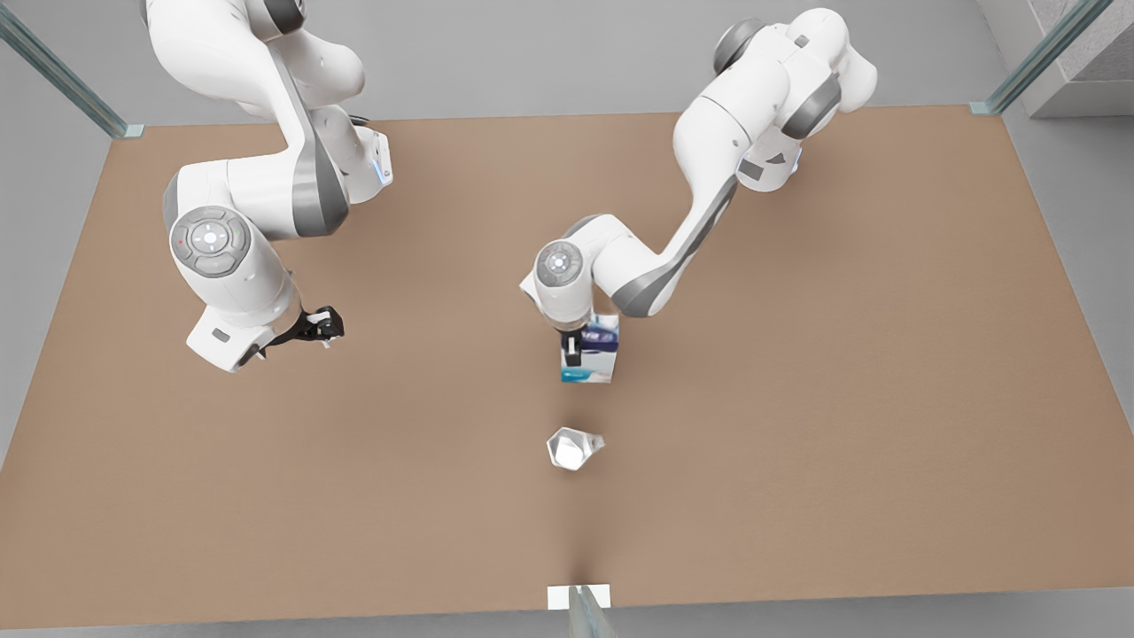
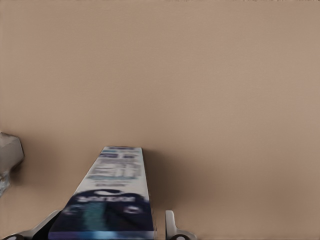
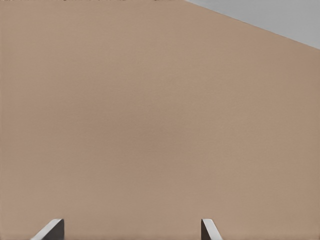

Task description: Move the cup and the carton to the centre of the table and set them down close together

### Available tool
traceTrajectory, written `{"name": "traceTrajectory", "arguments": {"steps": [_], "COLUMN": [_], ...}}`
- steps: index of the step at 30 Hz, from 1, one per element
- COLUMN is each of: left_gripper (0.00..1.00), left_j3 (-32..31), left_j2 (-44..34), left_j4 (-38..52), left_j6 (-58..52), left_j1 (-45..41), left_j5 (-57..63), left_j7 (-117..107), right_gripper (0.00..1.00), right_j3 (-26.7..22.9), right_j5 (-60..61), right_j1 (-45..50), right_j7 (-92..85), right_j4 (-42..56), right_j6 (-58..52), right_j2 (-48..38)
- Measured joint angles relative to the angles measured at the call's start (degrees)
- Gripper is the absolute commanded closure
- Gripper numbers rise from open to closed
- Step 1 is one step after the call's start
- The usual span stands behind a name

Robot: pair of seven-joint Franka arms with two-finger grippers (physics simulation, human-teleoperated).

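Front view: the left gripper (image 1: pixel 580 347) stands at the carton (image 1: pixel 592 353) near the centre of the table (image 1: pixel 797 399), its fingers either side; contact appears likely but is not clearly resolved. The cup (image 1: pixel 573 447) sits on the table just in front of the carton, apart from it. The right gripper (image 1: pixel 321 326) waits spread open and empty above the front view's left.

We see a simulated test cell, not a lived-in room: a plain matte brown table (image 1: pixel 797 372) on a featureless grey floor (image 1: pixel 532 53), with narrow metal posts at its edge. Two white robot arms (image 1: pixel 257 177) stand on the tabletop. The flat, even surfaces and the lack of furnishings mark it as a rendered robotics lab bench.
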Motion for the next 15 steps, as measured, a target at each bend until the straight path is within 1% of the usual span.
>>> {"name": "traceTrajectory", "arguments": {"steps": [3, 11, 13, 15], "left_gripper": [0.0, 0.0, 0.01, 0.01], "left_j3": [1.5, 1.6, 1.4, 1.4], "left_j2": [0.3, -0.3, -1.3, -2.7], "left_j4": [1.3, 4.3, 4.3, 6.4], "left_j6": [0.0, -0.6, -1.4, -4.0], "left_j1": [-0.5, -0.5, -0.1, 0.5], "left_j5": [0.1, -0.7, -0.9, -1.6], "left_j7": [-0.2, -1.4, -1.4, -0.9], "right_gripper": [0.0, 0.0, 0.0, 0.0], "right_j3": [0.0, 0.0, 0.0, 0.0], "right_j5": [0.0, 0.0, 0.0, 0.0], "right_j1": [0.0, 0.0, 0.0, 0.0], "right_j7": [0.0, 0.0, 0.0, 0.0], "right_j4": [0.0, 0.0, 0.0, 0.0], "right_j6": [0.0, 0.0, 0.0, 0.0], "right_j2": [0.0, 0.0, 0.0, 0.0]}}
